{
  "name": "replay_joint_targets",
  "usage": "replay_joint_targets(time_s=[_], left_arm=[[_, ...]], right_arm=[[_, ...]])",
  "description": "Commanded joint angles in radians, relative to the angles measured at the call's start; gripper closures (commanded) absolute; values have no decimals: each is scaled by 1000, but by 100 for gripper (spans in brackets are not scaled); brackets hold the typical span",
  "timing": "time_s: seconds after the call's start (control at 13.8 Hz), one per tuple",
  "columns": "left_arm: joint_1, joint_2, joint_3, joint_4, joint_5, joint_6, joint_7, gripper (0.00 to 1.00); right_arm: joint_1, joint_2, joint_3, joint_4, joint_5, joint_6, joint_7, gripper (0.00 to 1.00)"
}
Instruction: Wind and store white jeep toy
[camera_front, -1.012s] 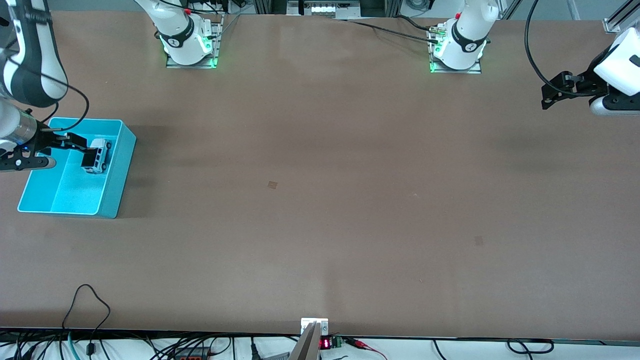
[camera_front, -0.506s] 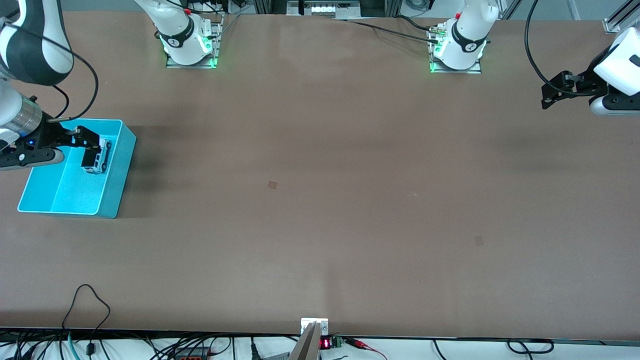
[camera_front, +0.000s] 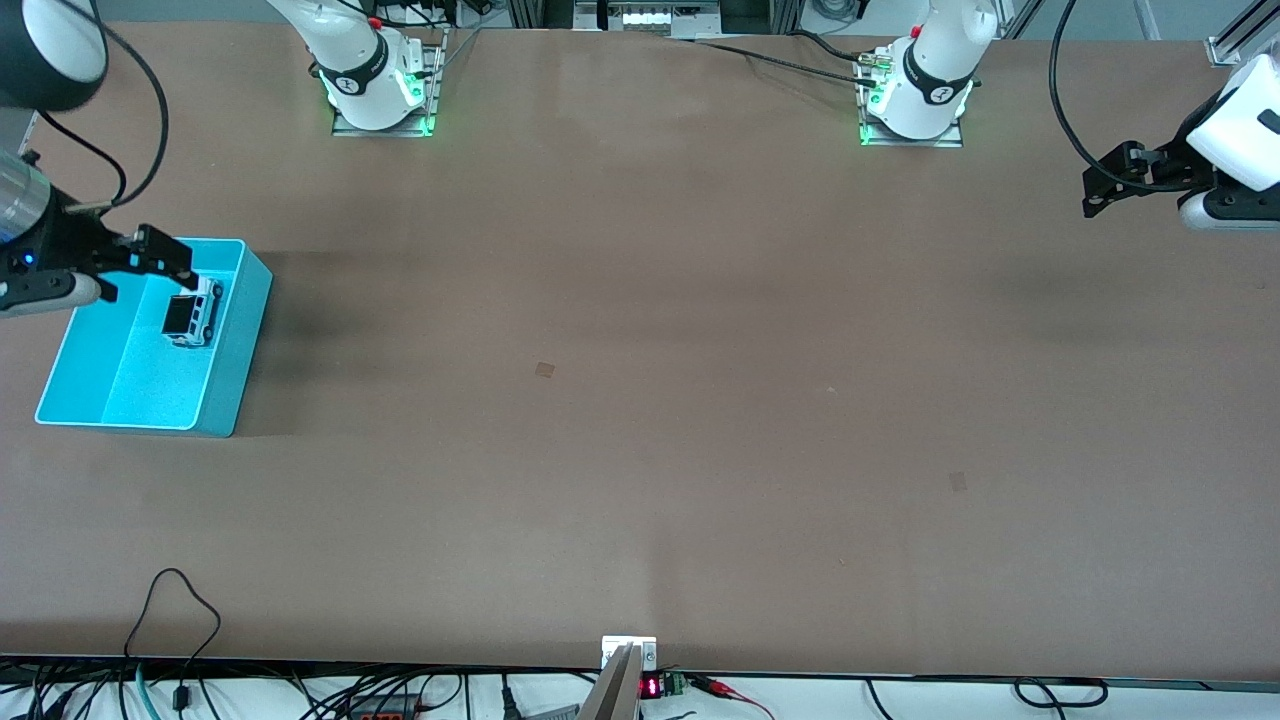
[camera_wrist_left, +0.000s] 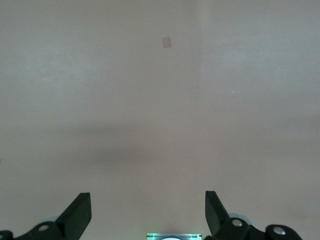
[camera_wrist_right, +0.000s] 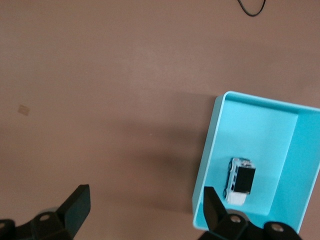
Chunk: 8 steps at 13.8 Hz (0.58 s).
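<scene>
Saw a blue bin (camera_front: 238, 345) on the brown table (camera_front: 640, 420), down at the right arm's end. Found the little white toy car (camera_front: 192, 315) inside that bin. Sat flat on the bin floor on its wheels, black roof up. Lay close by the bin wall on the side toward the left arm's end of the table, in the part of the bin farther from the front camera. Touched no gripper at all.

Spotted the right gripper (camera_front: 165, 258) up in the air over the bin's farther rim, just above the car. Had its two black fingers spread wide apart, with nothing between them. Showed the same in the right wrist view: toy car (camera_wrist_right: 240, 181) down in the bin (camera_wrist_right: 206, 160), gripper (camera_wrist_right: 145, 200) wide and holding nothing.

Spotted the left gripper (camera_front: 1095, 193) well apart from the bin, up over bare table at the left arm's end. Waited there on its arm. Had its fingers spread wide too (camera_wrist_left: 147, 205), with only brown table under them.

Noticed a small tan patch (camera_front: 544, 369) on the table near the middle.
</scene>
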Motion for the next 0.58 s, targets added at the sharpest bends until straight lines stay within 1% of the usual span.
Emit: replay_joint_targets(time_s=[0.0, 0.07, 0.29, 0.51], left_arm=[[6, -6, -8, 15, 5, -22, 21, 0], [6, -6, -8, 17, 5, -25, 21, 0], [6, -6, -8, 17, 5, -25, 21, 0], [6, -6, -6, 17, 5, -25, 21, 0]], right_arm=[[75, -37, -24, 42, 12, -72, 106, 0], [107, -49, -52, 41, 9, -74, 112, 0], [245, -77, -173, 41, 9, -83, 135, 0], [236, -109, -178, 39, 0, -130, 163, 0]])
